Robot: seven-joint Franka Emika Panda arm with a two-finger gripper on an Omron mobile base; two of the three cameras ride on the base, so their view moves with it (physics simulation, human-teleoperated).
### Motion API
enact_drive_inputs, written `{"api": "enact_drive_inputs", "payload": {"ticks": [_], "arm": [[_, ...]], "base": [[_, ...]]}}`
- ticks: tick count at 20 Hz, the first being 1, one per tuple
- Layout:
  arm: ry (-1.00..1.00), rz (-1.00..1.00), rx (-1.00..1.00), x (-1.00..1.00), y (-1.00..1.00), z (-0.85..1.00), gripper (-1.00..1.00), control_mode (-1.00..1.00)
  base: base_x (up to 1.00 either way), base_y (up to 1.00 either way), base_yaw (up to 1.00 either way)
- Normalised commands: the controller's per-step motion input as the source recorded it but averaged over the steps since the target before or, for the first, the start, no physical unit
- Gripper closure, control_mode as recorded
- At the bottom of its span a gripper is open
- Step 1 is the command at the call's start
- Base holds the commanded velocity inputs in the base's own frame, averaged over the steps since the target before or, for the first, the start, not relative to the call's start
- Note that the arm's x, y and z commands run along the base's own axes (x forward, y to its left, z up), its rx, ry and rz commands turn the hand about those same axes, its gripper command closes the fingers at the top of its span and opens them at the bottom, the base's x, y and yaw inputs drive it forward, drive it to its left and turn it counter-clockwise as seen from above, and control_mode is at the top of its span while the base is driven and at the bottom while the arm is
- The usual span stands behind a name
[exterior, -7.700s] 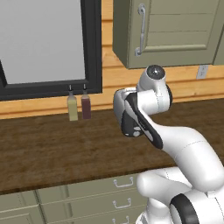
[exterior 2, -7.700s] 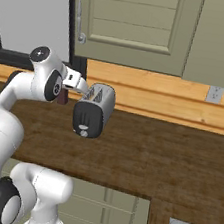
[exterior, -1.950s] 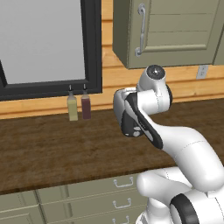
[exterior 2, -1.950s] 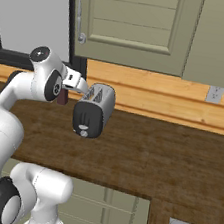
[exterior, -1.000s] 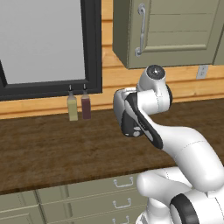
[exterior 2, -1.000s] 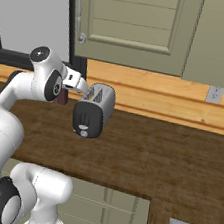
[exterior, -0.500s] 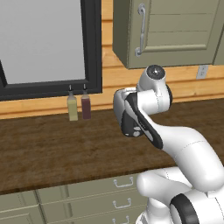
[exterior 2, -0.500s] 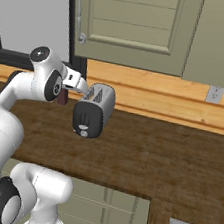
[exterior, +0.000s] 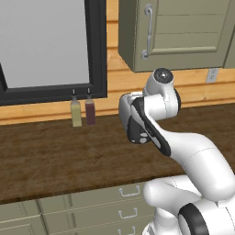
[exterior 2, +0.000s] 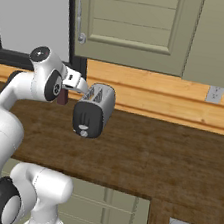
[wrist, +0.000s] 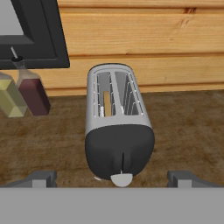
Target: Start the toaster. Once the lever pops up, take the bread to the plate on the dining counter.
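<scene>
The white Franka arm with dark joints [exterior: 193, 156] rises from its rounded base, bends at a raised elbow joint and folds back down, its forearm slanting toward the wall. In the hand view, the two-finger gripper [wrist: 111, 178] has its small dark fingertips [wrist: 42, 178] spread wide apart, gripping nothing.

Even, bright, soft light throughout, with no glare and no blur; all three rendered views are sharp to their edges, without bending; the rounded silver-grey toaster with a black end panel [wrist: 117, 131] casts only a faint shadow on the dark wooden worktop [wrist: 183, 127].
</scene>
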Motion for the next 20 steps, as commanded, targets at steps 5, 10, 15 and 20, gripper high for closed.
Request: {"api": "enact_drive_inputs", "payload": {"ticks": [5,10,15,20], "arm": [[0.00,0.00,0.00,0.00,0.00,0.00,-1.00,-1.00],[0.00,0.00,0.00,0.00,0.00,0.00,-1.00,-1.00],[0.00,0.00,0.00,0.00,0.00,0.00,-1.00,-1.00],[0.00,0.00,0.00,0.00,0.00,0.00,-1.00,-1.00]], "base": [[0.00,0.00,0.00],[0.00,0.00,0.00],[0.00,0.00,0.00],[0.00,0.00,0.00]]}}
